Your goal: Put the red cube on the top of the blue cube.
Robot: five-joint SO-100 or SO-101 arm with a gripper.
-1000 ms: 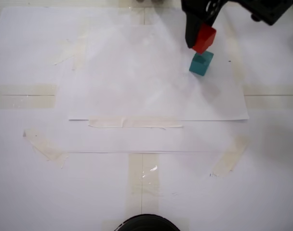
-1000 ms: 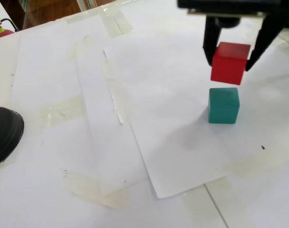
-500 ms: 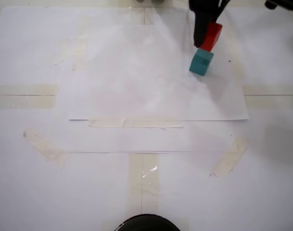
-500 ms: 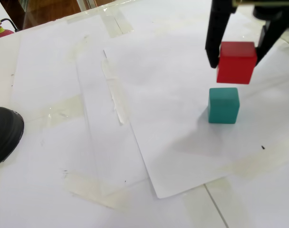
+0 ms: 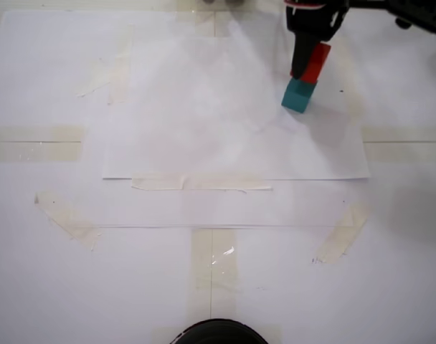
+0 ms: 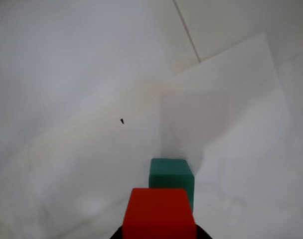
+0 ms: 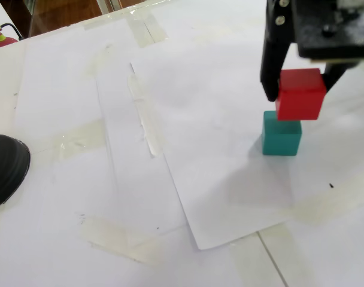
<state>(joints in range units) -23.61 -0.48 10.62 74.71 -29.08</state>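
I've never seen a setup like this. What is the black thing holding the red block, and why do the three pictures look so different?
The black thing is a small robot arm, and its two-fingered pincer is clamped on a red cube. The three pictures show one moment from three cameras. One fixed view looks straight down on the table: there the red cube sits over a teal cube. Another fixed view looks from the side and lower, showing the red cube right on top of the teal one, slightly off to the right; whether they touch is hard to tell. The wrist view rides on the arm itself, so the red cube fills the bottom edge. The table is covered with taped-down white paper.
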